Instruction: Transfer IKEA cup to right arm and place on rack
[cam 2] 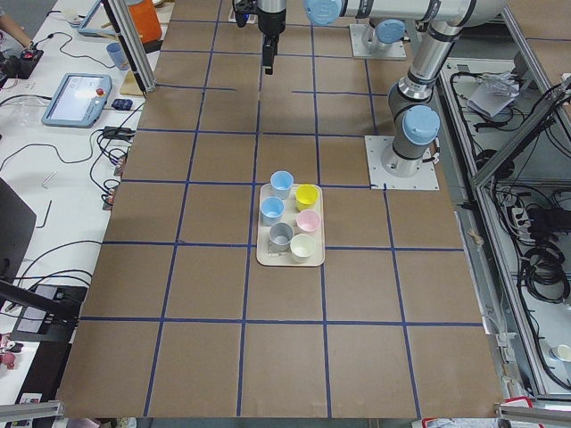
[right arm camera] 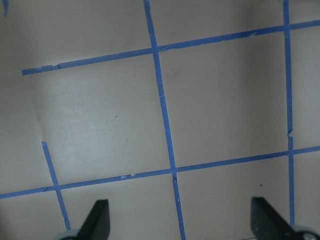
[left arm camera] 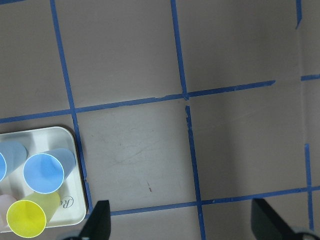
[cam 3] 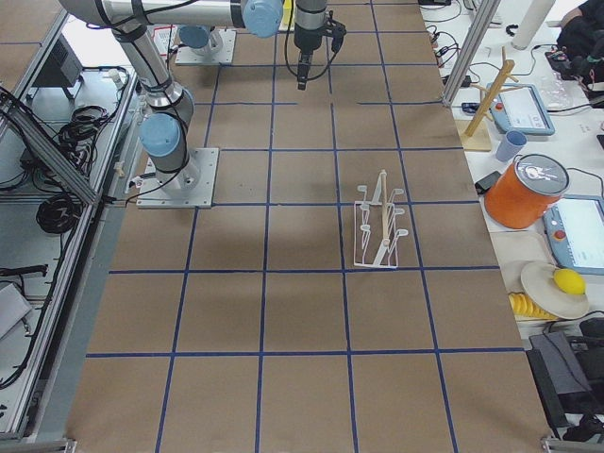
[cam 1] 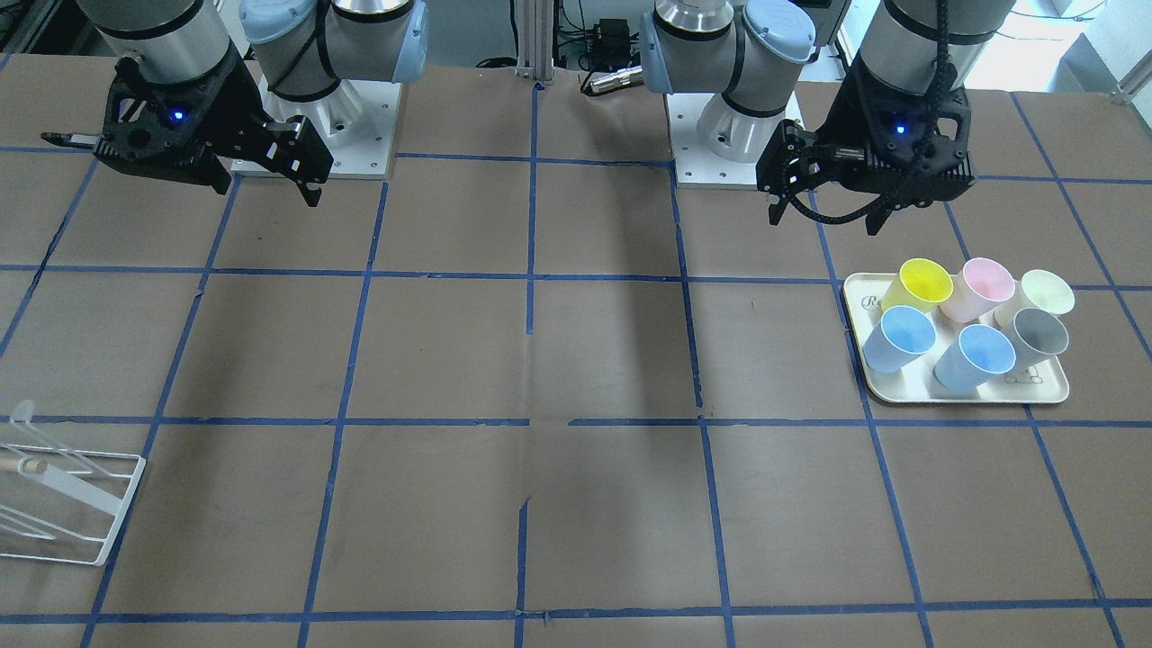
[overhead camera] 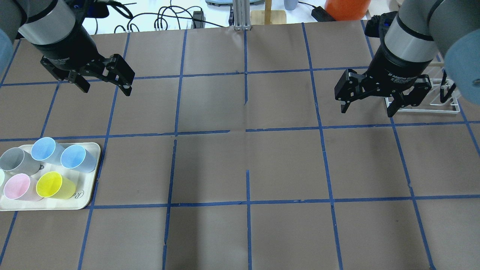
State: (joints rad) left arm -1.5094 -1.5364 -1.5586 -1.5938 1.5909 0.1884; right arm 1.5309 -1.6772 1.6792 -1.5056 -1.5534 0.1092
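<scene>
While the left hand [overhead camera: 105, 89] and right hand [overhead camera: 366, 111] are hanging open-fingered, empty | grey cup [overhead camera: 15, 161] is sitting in tray [overhead camera: 84, 198] corner | rack [cam 3: 377, 231] is standing well apart, tabletop [overhead camera: 247, 161] stretching between.

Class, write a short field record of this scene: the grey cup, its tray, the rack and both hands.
tray: robot's left side of table; holds six cups
IKEA cup: grey, mouth up on tray, beside a light-blue cup
rack: robot's right side; no cup on it
left hand: open, empty, above table
right hand: open, empty, above table
</scene>
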